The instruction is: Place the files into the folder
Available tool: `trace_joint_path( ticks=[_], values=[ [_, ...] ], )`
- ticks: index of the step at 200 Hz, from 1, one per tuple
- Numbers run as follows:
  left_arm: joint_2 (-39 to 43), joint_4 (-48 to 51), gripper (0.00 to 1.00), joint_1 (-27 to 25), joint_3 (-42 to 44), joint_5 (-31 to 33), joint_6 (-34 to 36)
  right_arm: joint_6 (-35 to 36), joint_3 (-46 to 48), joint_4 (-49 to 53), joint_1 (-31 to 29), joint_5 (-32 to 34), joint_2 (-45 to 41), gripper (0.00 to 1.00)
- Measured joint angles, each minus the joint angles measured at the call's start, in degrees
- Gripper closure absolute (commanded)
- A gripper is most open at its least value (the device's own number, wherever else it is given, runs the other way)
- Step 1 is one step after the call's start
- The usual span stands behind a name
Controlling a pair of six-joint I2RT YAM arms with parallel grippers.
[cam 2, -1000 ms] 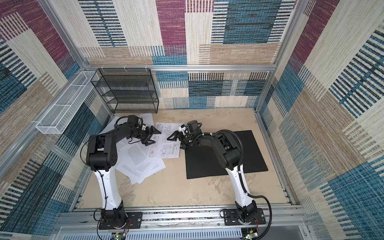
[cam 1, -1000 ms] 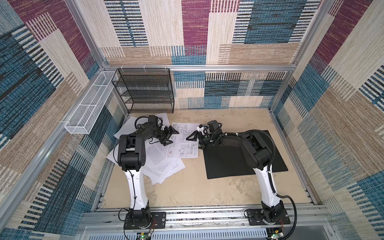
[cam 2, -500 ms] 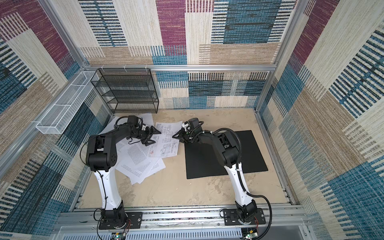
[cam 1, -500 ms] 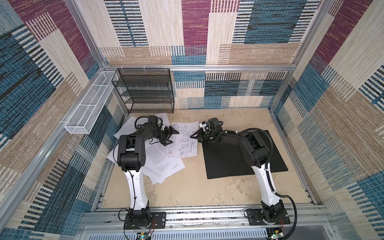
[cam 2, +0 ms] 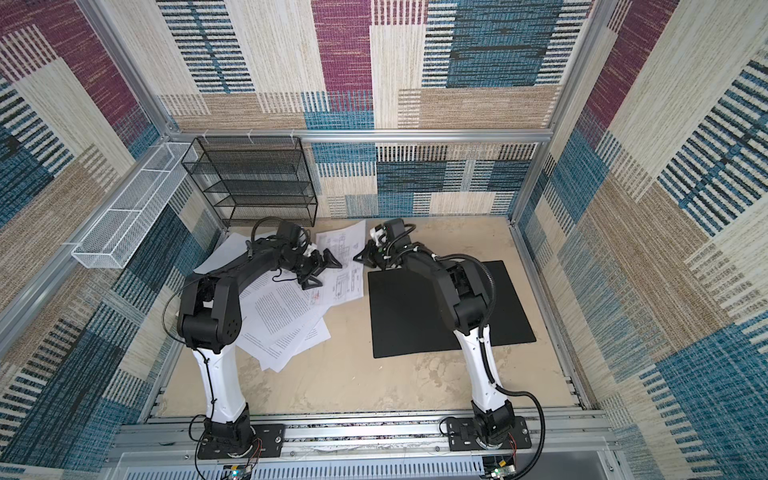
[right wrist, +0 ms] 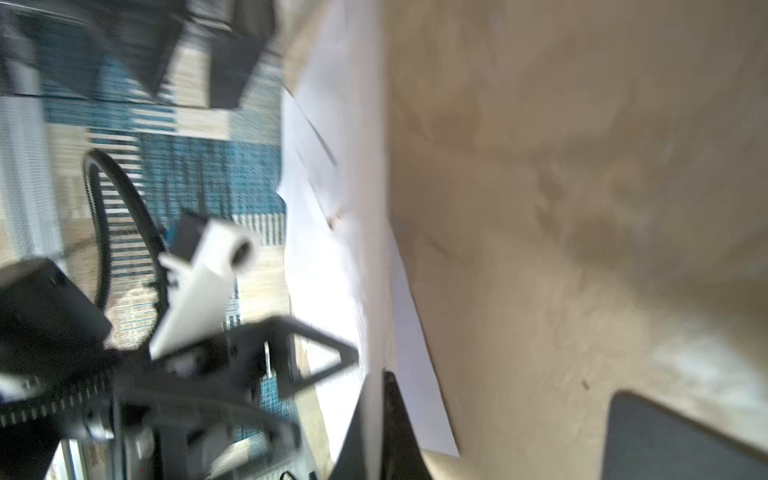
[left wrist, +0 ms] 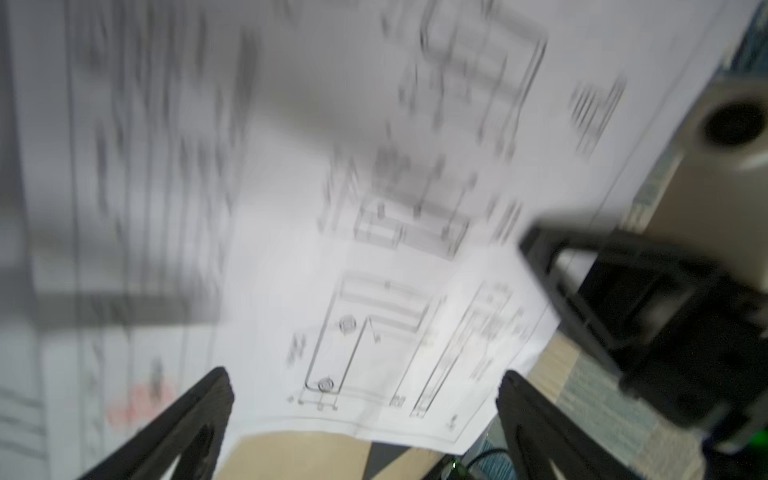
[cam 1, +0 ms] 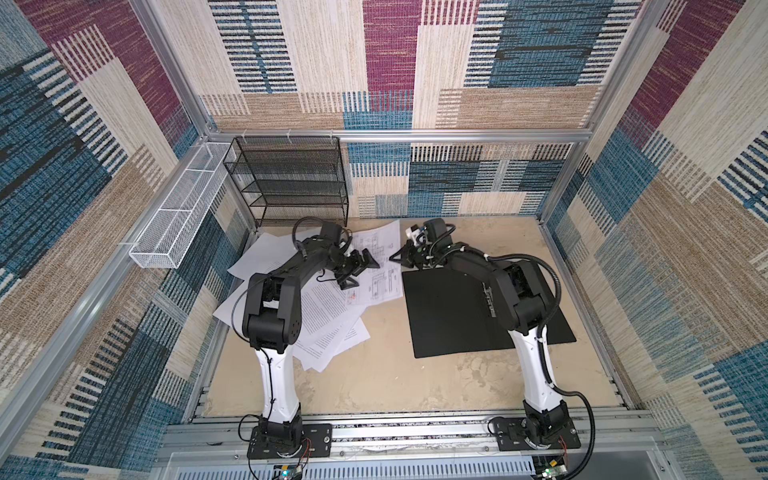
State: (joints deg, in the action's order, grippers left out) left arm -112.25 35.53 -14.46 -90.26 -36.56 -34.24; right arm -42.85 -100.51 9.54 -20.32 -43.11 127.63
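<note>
One drawing sheet (cam 1: 384, 286) tops the files (cam 1: 326, 309) — left claw (cam 1: 361, 275) spread above it, right claw (cam 1: 394, 258) prob. pinching its 3 o'clock edge — w/ folder (cam 1: 449, 320) open flat at 3 o'clock, nearer that claw.

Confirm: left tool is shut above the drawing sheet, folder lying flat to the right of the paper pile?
Not shut. The left tool is open: the left wrist view shows its fingers spread wide above the drawing sheet. The folder does lie flat right of the paper pile.
</note>
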Motion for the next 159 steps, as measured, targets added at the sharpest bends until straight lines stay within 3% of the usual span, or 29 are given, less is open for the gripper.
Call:
trace_joint_path(
  ticks=[18, 38, 92, 128, 159],
  values=[
    [9.22, 0.85, 0.01, -3.41, -0.02, 0.35, 1.36, 4.13, 1.55, 4.76, 5.03, -1.46, -8.79, 1.00],
    [10.99, -0.68, 0.01, -8.74, -0.74, -0.04, 2.36, 8.55, 6.08, 5.60, 10.49, -3.10, -16.68, 1.00],
    [-1.18, 2.69, 0.01, -23.52, -6.56, 1.68, 3.23, 12.52, 24.65, 14.78, 26.49, 0.72, -33.35, 1.00],
    [-10.69, 2.75, 0.01, -29.27, -12.09, 1.66, 3.08, 13.60, 26.97, 17.31, 32.52, 6.95, -41.07, 1.00],
    [-16.92, 2.62, 0.01, -31.45, -15.54, 1.68, 2.67, 15.26, 25.46, 19.96, 33.20, 10.82, -43.56, 1.00]
  ],
)
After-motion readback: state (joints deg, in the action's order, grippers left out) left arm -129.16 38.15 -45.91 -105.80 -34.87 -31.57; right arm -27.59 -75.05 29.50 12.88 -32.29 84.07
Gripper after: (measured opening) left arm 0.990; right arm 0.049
